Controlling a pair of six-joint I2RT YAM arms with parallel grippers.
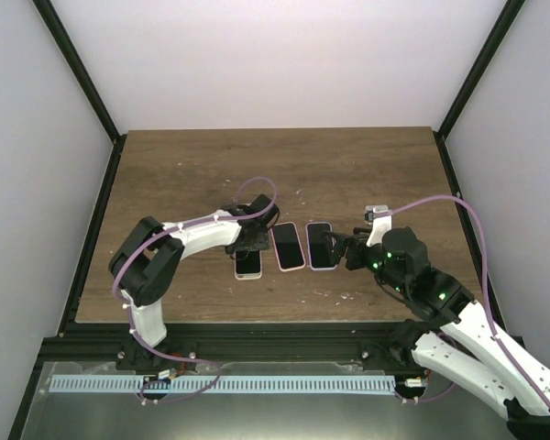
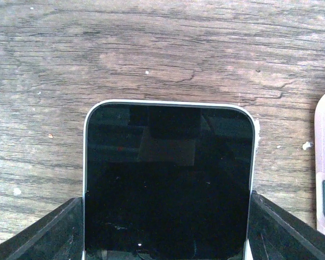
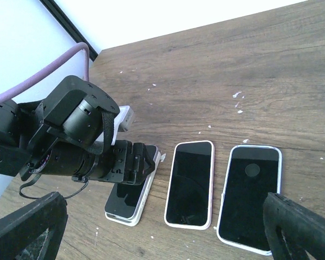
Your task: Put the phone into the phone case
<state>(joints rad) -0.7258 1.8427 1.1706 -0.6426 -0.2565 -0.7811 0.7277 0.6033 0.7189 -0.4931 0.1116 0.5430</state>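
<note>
At the left of the counter [image 1: 284, 165], the left end effector [image 1: 247, 242] stands part-closed across the phone [image 2: 168, 179], its fingers [image 2: 54, 233] set against both long edges: a grip, by appearance. The phone lies flat, screen up. A second handset [image 3: 189, 184] lies just beside it. Right of that lies a third handset. Recommended: open the fingers and leave the phone where it lies. The right end effector [image 1: 337, 249] hovers by the rightmost phone at full spread — holding nothing.

left hand [image 3: 133, 169] on leftmost phone [image 3: 124, 205]
</note>
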